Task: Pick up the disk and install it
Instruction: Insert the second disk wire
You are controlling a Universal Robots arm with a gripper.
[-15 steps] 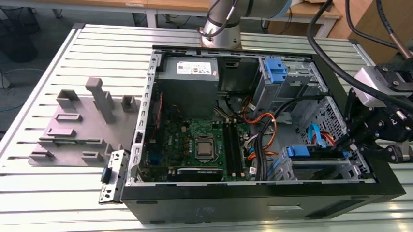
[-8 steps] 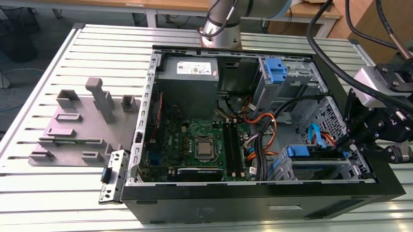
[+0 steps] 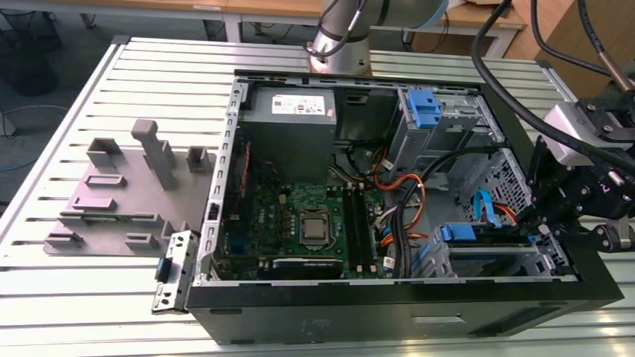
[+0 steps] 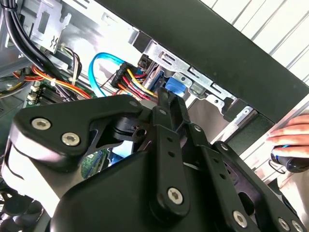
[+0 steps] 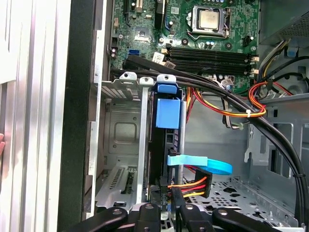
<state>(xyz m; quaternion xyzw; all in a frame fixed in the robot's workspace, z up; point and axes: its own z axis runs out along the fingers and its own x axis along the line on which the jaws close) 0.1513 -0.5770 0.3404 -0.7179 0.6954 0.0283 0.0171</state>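
The flat silver hard drive in its blue plastic caddy (image 5: 166,116) is seen standing on edge in the metal drive cage (image 5: 120,145) at the front corner of the open black computer case (image 3: 397,312), which lies on the slatted aluminium worktop (image 3: 169,74); its blue tab (image 3: 459,232) shows at the cage in the exterior view. The black gripper (image 5: 164,205) is held at the drive's connector end, beside the red-and-yellow power leads (image 5: 190,186); its jaws are nearly shut, but whether it is clenched on the caddy cannot be told. The installing step is judged to be in hand, nearly seated. A straight, careful push clear of the cables would be called for.
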